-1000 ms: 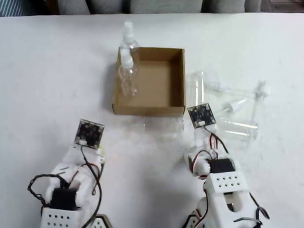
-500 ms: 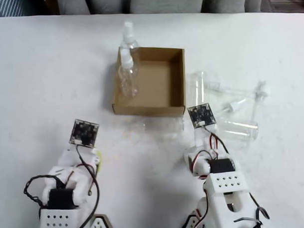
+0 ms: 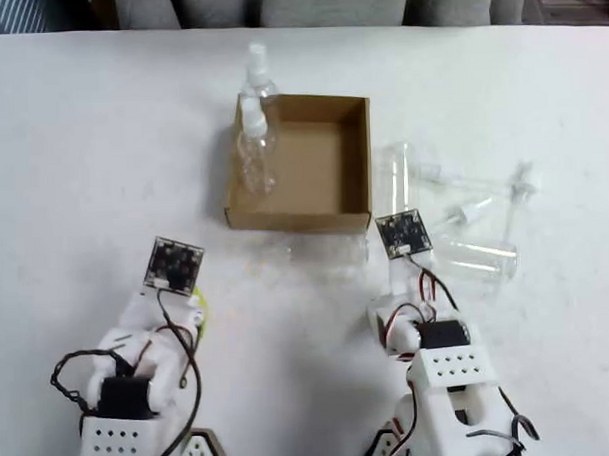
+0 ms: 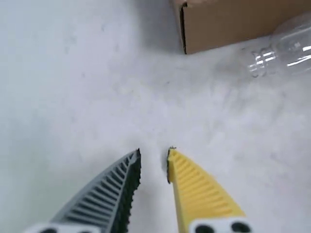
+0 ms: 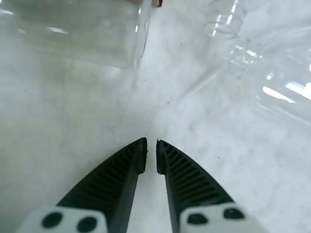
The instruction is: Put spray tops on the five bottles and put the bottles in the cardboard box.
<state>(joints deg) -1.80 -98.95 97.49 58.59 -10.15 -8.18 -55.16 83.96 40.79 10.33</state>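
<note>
Open cardboard box (image 3: 297, 219) holds two capped bottles, one against its wall, the second just behind; uncapped bottles (image 3: 476, 257) lie beside.

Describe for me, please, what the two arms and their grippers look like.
The left arm and right arm are white plastic with black motors and looping black and red cables. Each carries a dark square board at its wrist. The left gripper has one grey and one yellow ribbed finger; the right gripper has two black ones.
</note>
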